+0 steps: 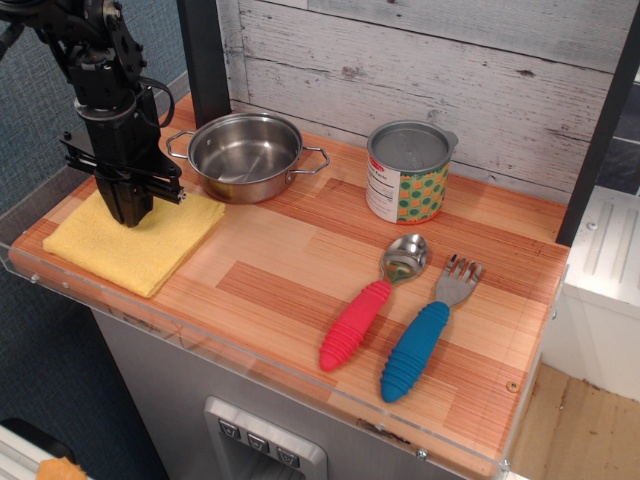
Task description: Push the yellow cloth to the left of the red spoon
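Far left of the red spoon, on the desk: yellow cloth, gripper pressing down on it, jaws closed together.

Bright even indoor light, sharp focus, soft shadows, glare on steel pot

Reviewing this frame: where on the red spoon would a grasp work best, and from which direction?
Grip the red spoon around its chunky ribbed handle, coming straight down from above. It lies flat on the counter, and the blue fork sits close on its right, so the fingers should straddle the handle carefully.
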You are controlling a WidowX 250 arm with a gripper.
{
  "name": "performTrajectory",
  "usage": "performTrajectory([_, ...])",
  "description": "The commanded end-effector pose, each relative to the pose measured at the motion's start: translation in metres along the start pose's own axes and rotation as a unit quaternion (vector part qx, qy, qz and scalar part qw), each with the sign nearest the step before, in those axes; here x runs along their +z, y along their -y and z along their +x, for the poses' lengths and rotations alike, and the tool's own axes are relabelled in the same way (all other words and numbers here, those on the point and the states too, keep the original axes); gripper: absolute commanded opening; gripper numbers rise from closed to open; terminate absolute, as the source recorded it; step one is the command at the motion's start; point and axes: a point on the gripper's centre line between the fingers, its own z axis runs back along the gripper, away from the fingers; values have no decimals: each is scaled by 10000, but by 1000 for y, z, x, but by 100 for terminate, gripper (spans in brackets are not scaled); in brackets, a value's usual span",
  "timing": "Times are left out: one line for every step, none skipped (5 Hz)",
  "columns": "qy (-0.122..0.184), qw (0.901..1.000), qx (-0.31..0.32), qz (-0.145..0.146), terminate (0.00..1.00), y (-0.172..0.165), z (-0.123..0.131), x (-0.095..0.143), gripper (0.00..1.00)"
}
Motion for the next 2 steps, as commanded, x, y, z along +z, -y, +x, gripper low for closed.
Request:
performTrajectory([144,9999,-13,-2,0,15,0,7,0])
performTrajectory([103,9999,-28,20,0,23,-6,0,0])
